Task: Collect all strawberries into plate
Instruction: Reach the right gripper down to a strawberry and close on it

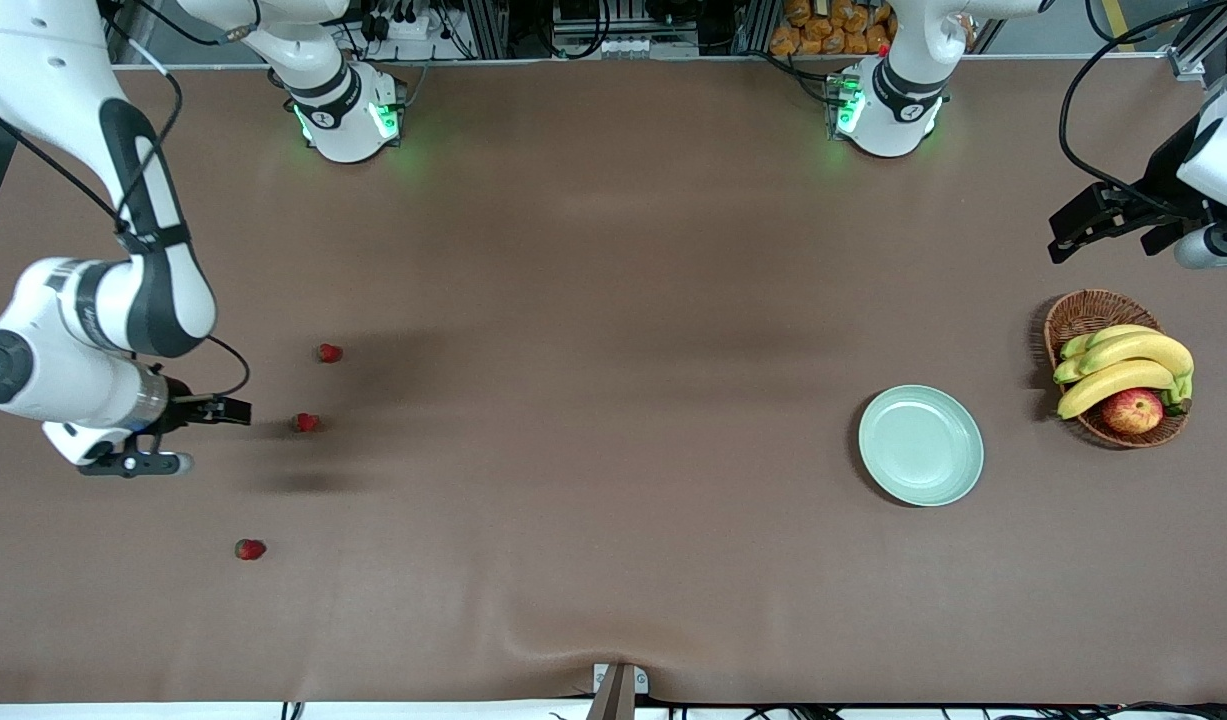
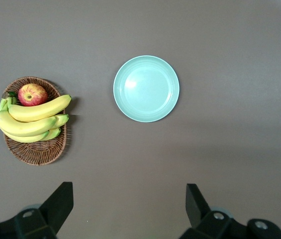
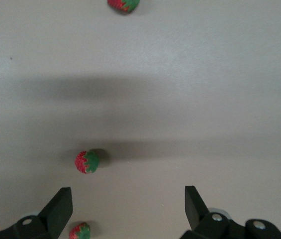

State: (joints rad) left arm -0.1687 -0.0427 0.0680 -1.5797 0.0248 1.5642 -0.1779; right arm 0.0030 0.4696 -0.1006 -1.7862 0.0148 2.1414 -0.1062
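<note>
Approach step — the right gripper (image 1: pixel 235 410), wide open and empty, hangs beside the middle strawberry (image 1: pixel 306 422); next, descend, centre and close. Left gripper (image 1: pixel 1113 222), open, waits at the basket's (image 1: pixel 1083 312) twelve o'clock.

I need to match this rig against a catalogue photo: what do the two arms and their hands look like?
Both arms are glossy white with black bands at the joints, and green lights glow at their bases. Thin black cables run along the links. The right hand and the left hand are black with two flat, wedge-shaped fingers. Each wrist ends in a silver-grey cylindrical section.
</note>
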